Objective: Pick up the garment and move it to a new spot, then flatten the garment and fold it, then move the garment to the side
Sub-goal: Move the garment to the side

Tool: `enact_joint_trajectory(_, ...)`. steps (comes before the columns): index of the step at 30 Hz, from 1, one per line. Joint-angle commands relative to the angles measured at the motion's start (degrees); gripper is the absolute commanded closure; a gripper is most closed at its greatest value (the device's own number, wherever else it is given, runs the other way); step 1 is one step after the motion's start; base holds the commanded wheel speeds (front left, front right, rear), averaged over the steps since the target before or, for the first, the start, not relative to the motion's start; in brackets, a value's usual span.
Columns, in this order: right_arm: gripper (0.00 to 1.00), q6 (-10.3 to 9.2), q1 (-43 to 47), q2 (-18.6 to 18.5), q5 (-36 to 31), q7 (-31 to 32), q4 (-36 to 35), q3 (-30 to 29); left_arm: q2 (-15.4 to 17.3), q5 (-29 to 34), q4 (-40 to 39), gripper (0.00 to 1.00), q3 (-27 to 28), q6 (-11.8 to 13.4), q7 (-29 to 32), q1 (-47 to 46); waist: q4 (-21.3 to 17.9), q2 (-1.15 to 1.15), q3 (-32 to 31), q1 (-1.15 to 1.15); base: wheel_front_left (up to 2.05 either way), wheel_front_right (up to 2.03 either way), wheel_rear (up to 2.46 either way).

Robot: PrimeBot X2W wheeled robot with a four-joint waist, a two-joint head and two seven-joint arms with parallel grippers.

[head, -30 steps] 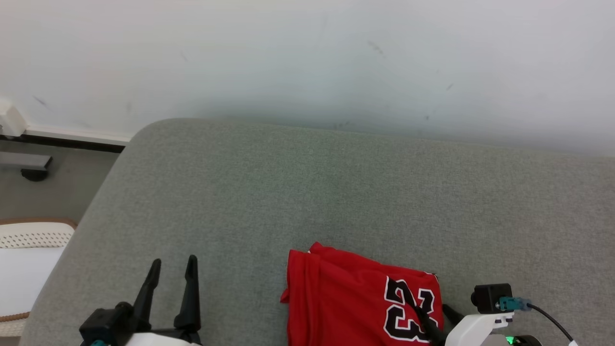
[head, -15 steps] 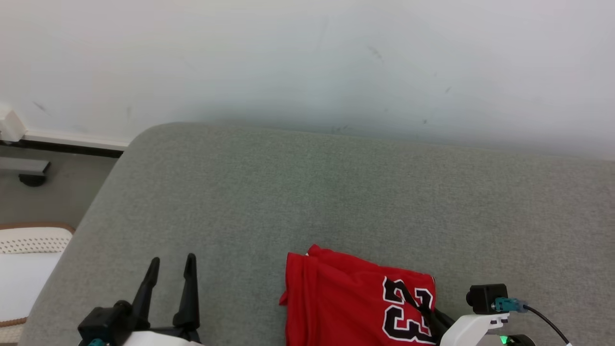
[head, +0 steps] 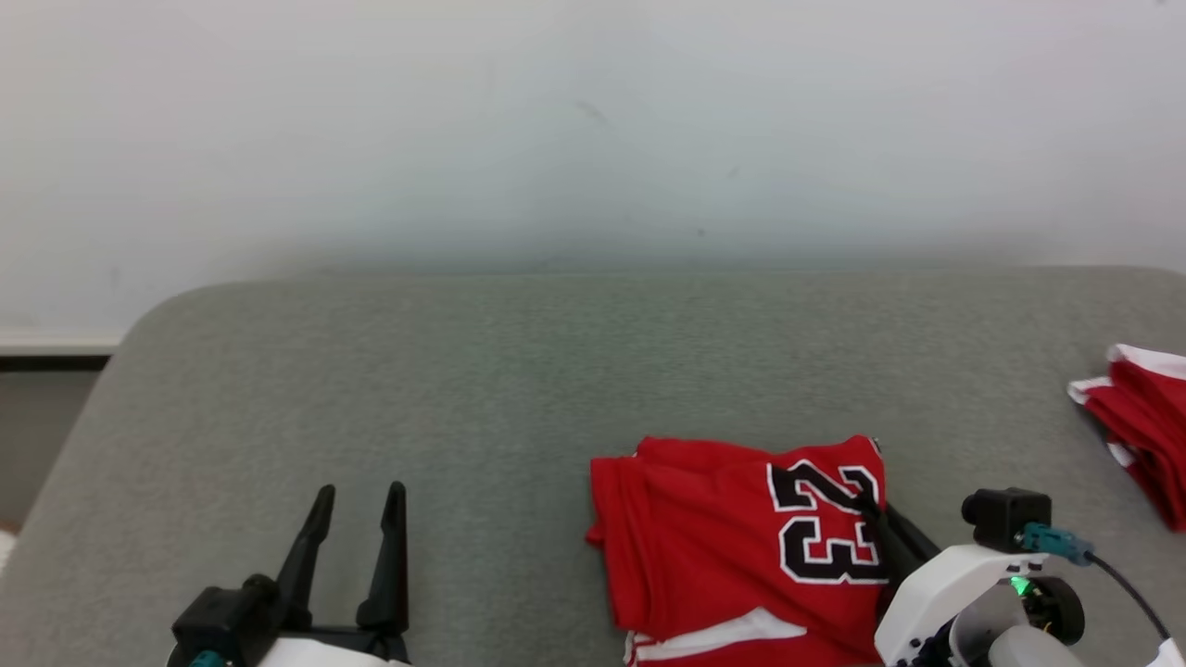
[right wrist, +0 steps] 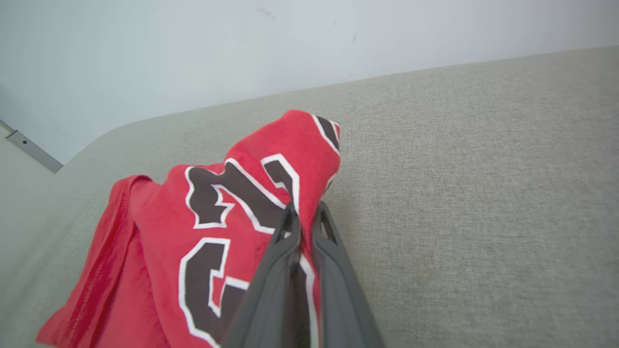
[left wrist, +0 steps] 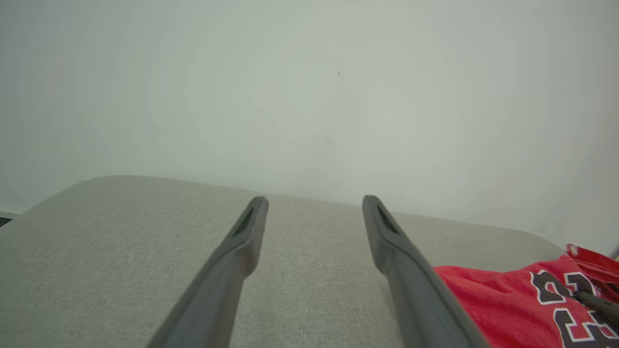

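The garment is a folded red jersey with a black "23" and lies on the grey cushion near the front right. My right gripper is shut on its right edge. In the right wrist view the two fingers pinch the cloth of the garment at the right gripper, and the pinched edge is lifted a little. My left gripper stands open at the lower left, well clear of the jersey, and in the left wrist view the left gripper holds nothing, with the garment off to its right.
A second red and white cloth lies at the cushion's right edge. The grey cushion stretches wide behind and to the left of the jersey. A pale wall rises behind it. Floor shows past the cushion's left edge.
My right gripper has closed on the jersey's right edge. The head camera has turned right, bringing the second red cloth into the picture. The left arm has moved a little.
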Motion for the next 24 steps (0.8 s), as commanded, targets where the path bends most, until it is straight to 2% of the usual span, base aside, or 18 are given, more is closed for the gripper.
enact_joint_trajectory(1, 1.00, 0.00, -1.0, -0.9, 0.2, -0.7, -0.5, -0.7, 0.2, 0.5, -0.4, 0.00, -0.4, -0.2, -0.1, -0.1, -3.9, 0.00, 0.0, 0.00, 0.00, 0.00, 0.00)
enact_joint_trajectory(9, 1.00, 0.00, -0.3, -3.1, 0.3, -1.5, -1.8, -3.5, 0.2, 0.4, -1.0, 0.00, -3.0, -0.2, -0.1, -0.8, -13.1, 0.00, 0.6, 0.00, 0.00, 0.00, 0.00)
enact_joint_trajectory(14, 1.00, 0.00, 1.1, -3.9, 0.0, -1.4, -3.1, -4.9, 0.2, 0.6, -0.9, 0.00, -4.7, -0.3, 0.0, -1.3, -17.4, 0.00, 1.3, 0.00, 0.00, 0.00, 0.00)
enact_joint_trajectory(18, 1.00, 0.00, 1.7, -4.3, -0.1, -1.4, -4.7, -5.9, 0.2, 0.7, -0.8, 0.00, -6.1, -0.3, 0.0, -2.0, -19.6, 0.00, 2.5, 0.00, 0.00, 0.00, 0.00)
enact_joint_trajectory(24, 1.00, 0.00, 1.5, -4.2, -0.3, -1.4, -6.9, -7.3, 0.2, 1.1, -0.7, 0.00, -7.1, -0.4, 0.0, -3.4, -20.0, 0.00, 4.4, 0.00, 0.00, 0.00, 0.00)
